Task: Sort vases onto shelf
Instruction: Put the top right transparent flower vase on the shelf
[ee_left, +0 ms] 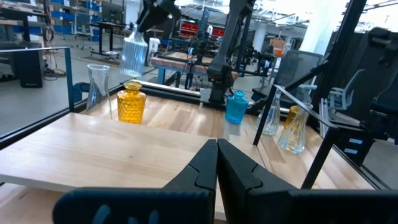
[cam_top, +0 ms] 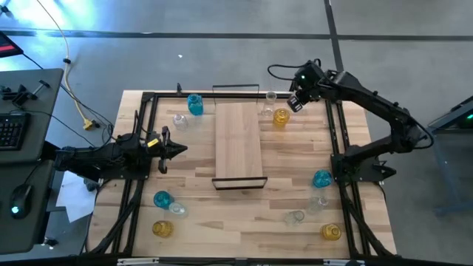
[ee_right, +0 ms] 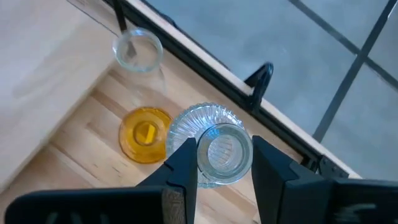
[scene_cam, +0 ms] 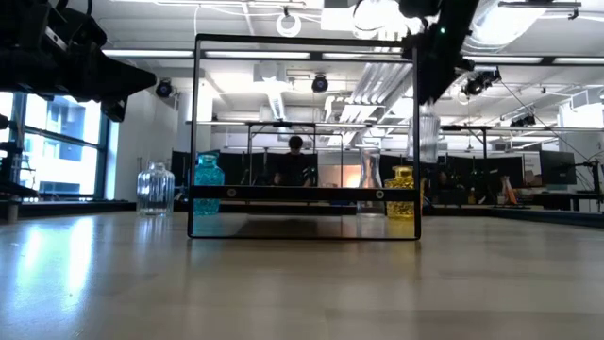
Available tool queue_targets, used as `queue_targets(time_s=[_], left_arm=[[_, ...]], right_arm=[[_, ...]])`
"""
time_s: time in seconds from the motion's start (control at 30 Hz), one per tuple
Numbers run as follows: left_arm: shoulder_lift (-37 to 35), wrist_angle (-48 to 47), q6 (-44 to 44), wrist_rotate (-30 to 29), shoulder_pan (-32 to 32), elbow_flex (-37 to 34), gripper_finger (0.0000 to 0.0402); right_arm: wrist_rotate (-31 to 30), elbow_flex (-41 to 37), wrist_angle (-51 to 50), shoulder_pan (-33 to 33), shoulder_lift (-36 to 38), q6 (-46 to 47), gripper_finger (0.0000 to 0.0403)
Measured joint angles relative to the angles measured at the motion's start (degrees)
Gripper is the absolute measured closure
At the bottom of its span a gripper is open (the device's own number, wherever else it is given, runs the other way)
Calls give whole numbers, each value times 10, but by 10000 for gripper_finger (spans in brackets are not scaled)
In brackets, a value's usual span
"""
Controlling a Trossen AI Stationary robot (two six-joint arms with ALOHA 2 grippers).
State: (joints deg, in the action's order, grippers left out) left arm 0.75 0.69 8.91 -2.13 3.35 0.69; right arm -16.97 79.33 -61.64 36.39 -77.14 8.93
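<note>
From my station, left to right. Left end effector (cam_top: 179,149) is closed and empty, hanging over the desk (cam_top: 244,222) just left of the shelf (cam_top: 239,144). Near it at the far left corner I see a teal vase (cam_top: 194,104) and a clear vase (cam_top: 179,120); at the near left, another teal (cam_top: 162,199), a clear (cam_top: 177,210) and an amber vase (cam_top: 162,229).

The shelf lies mid-desk, board bare, black frame at both ends.

Right of the shelf's far end stand a flared clear vase (cam_top: 270,99) and an amber vase (cam_top: 281,117), close together. Right end effector (cam_top: 295,101) is just beside them, gripping a ribbed clear vase (ee_right: 214,146) by its neck; the low view shows that vase (scene_cam: 427,132) lifted clear of the desk.

Near right: teal (cam_top: 322,178), two clear (cam_top: 318,202) (cam_top: 295,217) and an amber vase (cam_top: 331,231).
</note>
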Motion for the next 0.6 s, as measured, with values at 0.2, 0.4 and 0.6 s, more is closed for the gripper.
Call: queue_targets(time_s=[0.2,0.4,0.6], left_arm=[[0,0,0,0,0,0,401],[0,0,0,0,0,0,401],[0,0,0,0,0,0,401]], right_arm=[[-9,47,-31,-19,0,5,319],[-10,57,-36,-43,0,16,319],[-7,57,-30,-72,-13,26,319]])
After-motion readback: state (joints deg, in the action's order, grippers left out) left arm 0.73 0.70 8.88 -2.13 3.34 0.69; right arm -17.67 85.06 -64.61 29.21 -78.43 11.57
